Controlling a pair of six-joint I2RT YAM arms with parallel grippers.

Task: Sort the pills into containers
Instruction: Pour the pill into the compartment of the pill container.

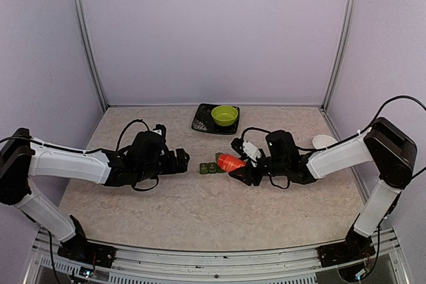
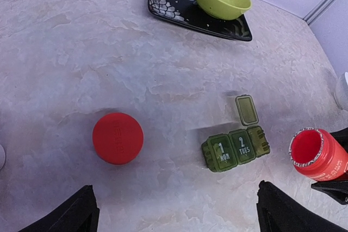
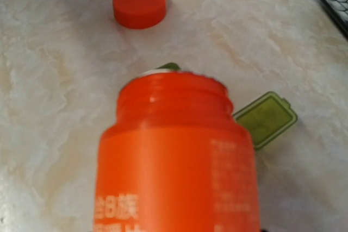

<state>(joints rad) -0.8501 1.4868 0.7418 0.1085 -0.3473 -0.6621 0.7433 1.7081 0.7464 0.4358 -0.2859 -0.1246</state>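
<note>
Beside the tilted bottle in the right gripper sit the containers.

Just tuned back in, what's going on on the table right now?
The right gripper holds an open orange plastic pill bottle, tipped mouth-first toward the row of three small dark green pill boxes. The end box nearest the bottle has its lid flipped open; the ones marked MON and TUES are closed. The round red cap lies on the table on the left arm's side. The left gripper hovers, jaws open, holding nothing.
</note>
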